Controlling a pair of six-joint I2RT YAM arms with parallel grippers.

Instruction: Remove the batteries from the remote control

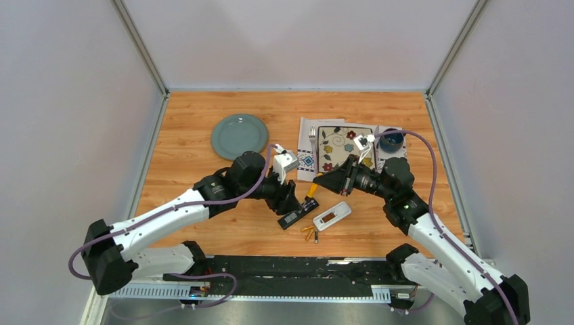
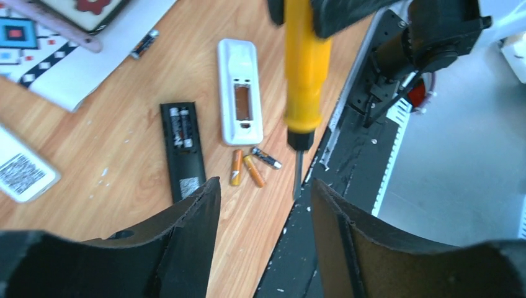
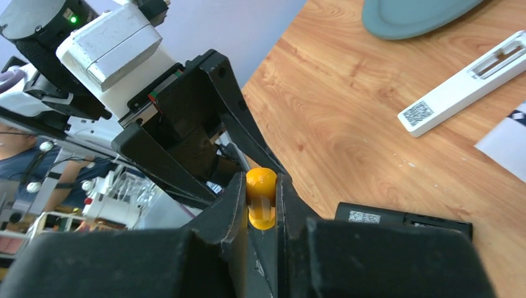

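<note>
**Top camera:** no lettering can be read here. A slim black plastic remote control [image 1: 294,219] and a white plastic remote [image 1: 332,216] lie backs up, side by side, on the wooden table [image 1: 203,115]. The loose batteries [image 1: 309,233], tiny slim cylinders, lie just in front of them. The right gripper [image 1: 323,180] is clamped on a yellow-handled screwdriver [image 1: 312,190]. The left gripper [image 1: 290,201] hangs over the black remote control's far end.

**Left wrist:** the left gripper's jaws stand apart with nothing between them. The black remote control's bay is uncovered, with dark cells [image 2: 182,127] lying in it. Their print and the white sticker below are too small to read. The white remote's bay is bare. Near its end lie two gold-orange batteries [image 2: 245,169] and one dark grey battery [image 2: 267,158], close together.

**Right wrist:** both fingers press the screwdriver's rounded handle end. A second white remote [image 3: 462,90] carries a QR code. The black remote control's label is blurred.
</note>
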